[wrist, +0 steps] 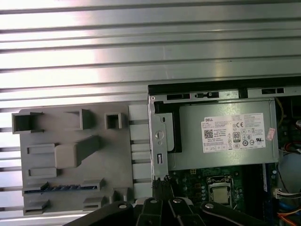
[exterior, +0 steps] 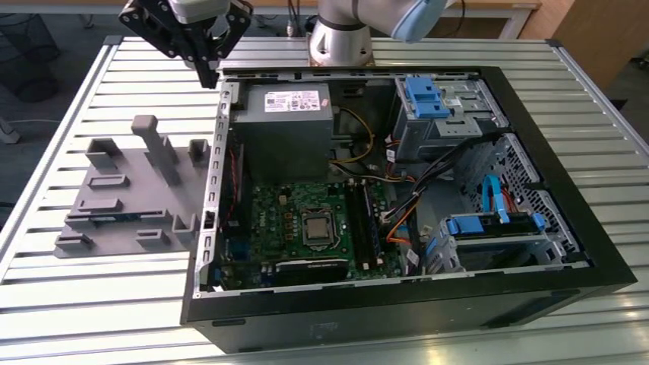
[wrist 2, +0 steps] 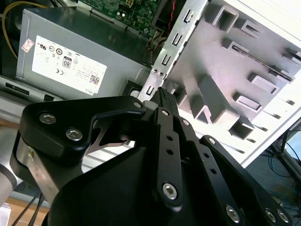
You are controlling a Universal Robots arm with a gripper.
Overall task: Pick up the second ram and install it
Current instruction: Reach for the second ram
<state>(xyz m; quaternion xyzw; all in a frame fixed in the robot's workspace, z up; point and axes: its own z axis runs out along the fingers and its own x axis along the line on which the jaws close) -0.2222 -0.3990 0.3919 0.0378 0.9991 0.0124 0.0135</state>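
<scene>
At the far edge of the slatted metal table (exterior: 102,304), toward the exterior view's left, find the gripper (exterior: 210,76) (wrist 2: 162,92) (wrist: 162,181) hanging in the air just beyond the far left corner of the open computer case (exterior: 385,306). Record the tool as closed, with fingertips drawn together to a point in both wrist views and nothing clamped between them. Note no contact with case, fixture or table.

Locate the second ram (exterior: 114,216) (wrist: 59,188) well apart from the gripper, on the exterior view's left of the case. See it as a thin dark strip seated on edge in a long slot of the grey plastic fixture (exterior: 152,199) (wrist: 110,162), toward that fixture's near end. Note the fixture lying flat on the table, just beside the case's left wall, with several upright blocks and pockets.

Inside the case, note the grey power supply (exterior: 289,125) (wrist 2: 70,61) (wrist: 221,134) at the far left. Nearer the camera, note the green motherboard (exterior: 273,220) with its processor socket (exterior: 318,226) and, to the right of that, the long black memory slots (exterior: 363,220). Cannot tell whether any slot is occupied.
</scene>
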